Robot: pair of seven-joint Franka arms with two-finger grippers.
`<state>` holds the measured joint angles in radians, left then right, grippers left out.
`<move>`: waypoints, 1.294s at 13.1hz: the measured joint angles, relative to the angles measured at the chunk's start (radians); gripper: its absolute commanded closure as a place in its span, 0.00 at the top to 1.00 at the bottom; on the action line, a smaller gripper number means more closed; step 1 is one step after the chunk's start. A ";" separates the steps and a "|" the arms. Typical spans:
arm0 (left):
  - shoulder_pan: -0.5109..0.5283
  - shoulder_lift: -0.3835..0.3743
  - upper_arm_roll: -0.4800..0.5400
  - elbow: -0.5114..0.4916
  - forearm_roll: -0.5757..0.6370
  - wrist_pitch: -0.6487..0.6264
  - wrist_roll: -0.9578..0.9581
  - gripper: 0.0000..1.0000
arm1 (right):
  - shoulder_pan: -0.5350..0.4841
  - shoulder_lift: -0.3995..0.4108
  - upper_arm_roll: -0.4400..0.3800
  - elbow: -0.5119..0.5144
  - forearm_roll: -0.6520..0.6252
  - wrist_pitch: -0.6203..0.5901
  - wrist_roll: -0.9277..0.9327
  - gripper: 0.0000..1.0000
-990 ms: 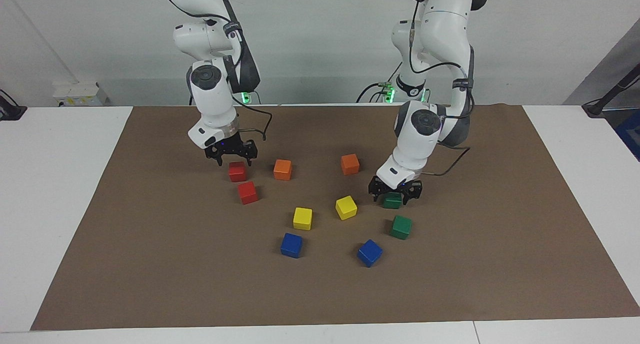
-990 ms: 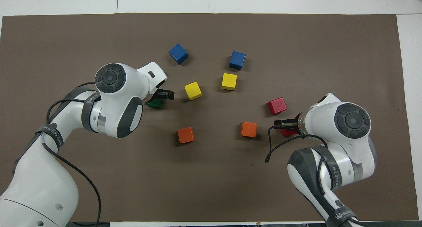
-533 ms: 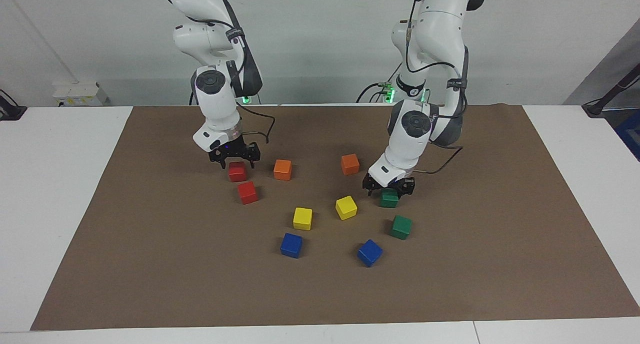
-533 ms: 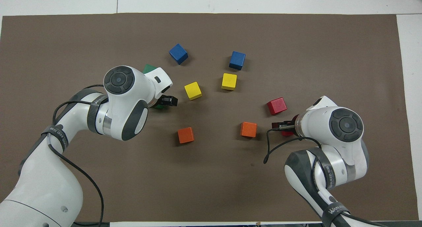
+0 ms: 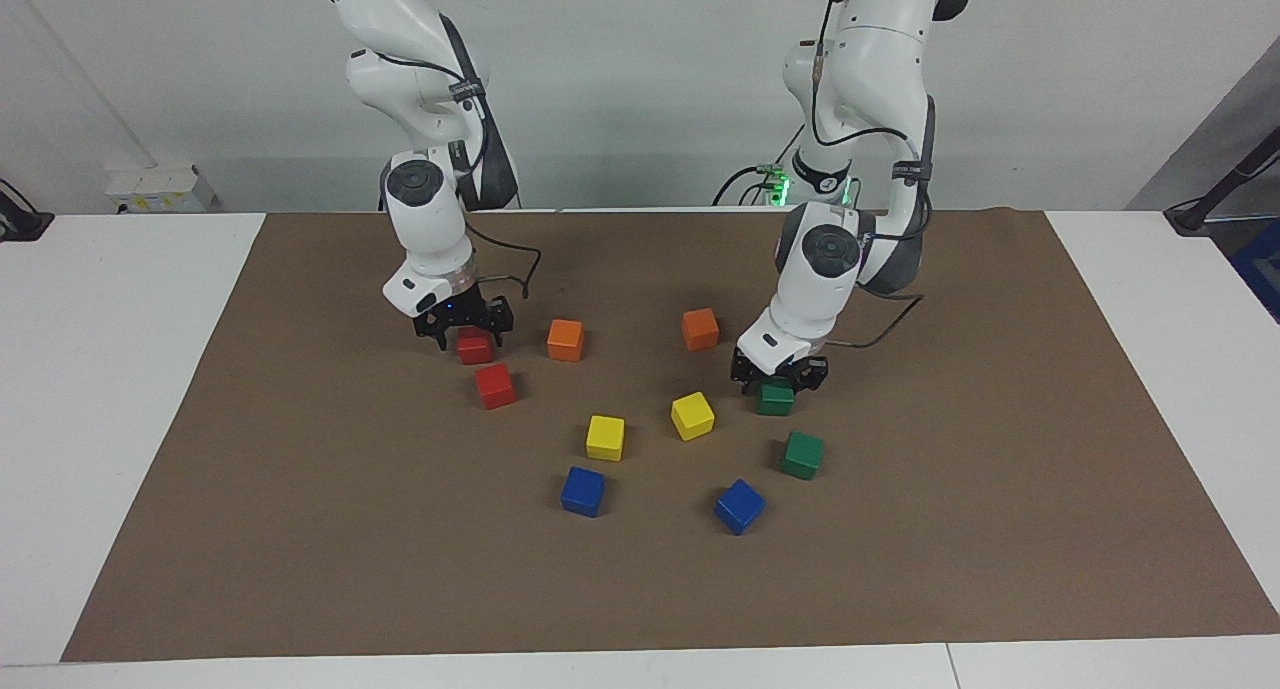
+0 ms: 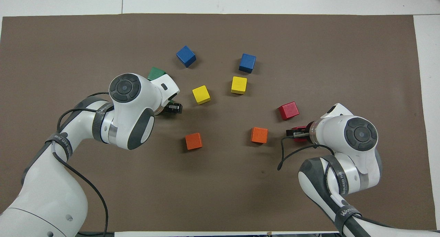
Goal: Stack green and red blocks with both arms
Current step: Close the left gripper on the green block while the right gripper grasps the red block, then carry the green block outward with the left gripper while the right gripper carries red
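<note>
Two red blocks lie toward the right arm's end of the mat. My right gripper (image 5: 466,335) is down around the one nearer the robots (image 5: 477,349); the other red block (image 5: 495,385) lies free just beside it. Two green blocks lie toward the left arm's end. My left gripper (image 5: 778,383) is down around the nearer green block (image 5: 775,401), which rests on the mat. The second green block (image 5: 802,454) lies free, farther from the robots. In the overhead view the left wrist covers the nearer green block, and only a sliver of the red block (image 6: 299,129) shows at the right gripper (image 6: 297,134).
Between the two arms lie two orange blocks (image 5: 565,339) (image 5: 700,328), two yellow blocks (image 5: 605,437) (image 5: 692,415) and two blue blocks (image 5: 582,490) (image 5: 739,506). All sit on a brown mat (image 5: 1000,489) over the white table.
Both grippers have come down lower over their blocks as the wrists swung more upright. The left gripper's jaws have drawn in on the green block. Only that green block has shifted, slightly.
</note>
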<state>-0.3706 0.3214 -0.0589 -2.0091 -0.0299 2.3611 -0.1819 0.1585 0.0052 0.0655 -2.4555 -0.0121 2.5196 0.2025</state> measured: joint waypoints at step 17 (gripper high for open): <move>0.557 -0.163 0.039 -0.015 0.029 -0.158 0.290 0.00 | -0.399 0.282 -0.010 0.438 0.000 -0.183 -0.398 0.00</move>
<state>0.1862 0.1583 -0.0197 -2.0244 -0.0008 2.2027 0.1081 -0.2405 0.2876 0.0551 -2.0179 -0.0121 2.3362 -0.1954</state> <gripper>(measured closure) 0.454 0.458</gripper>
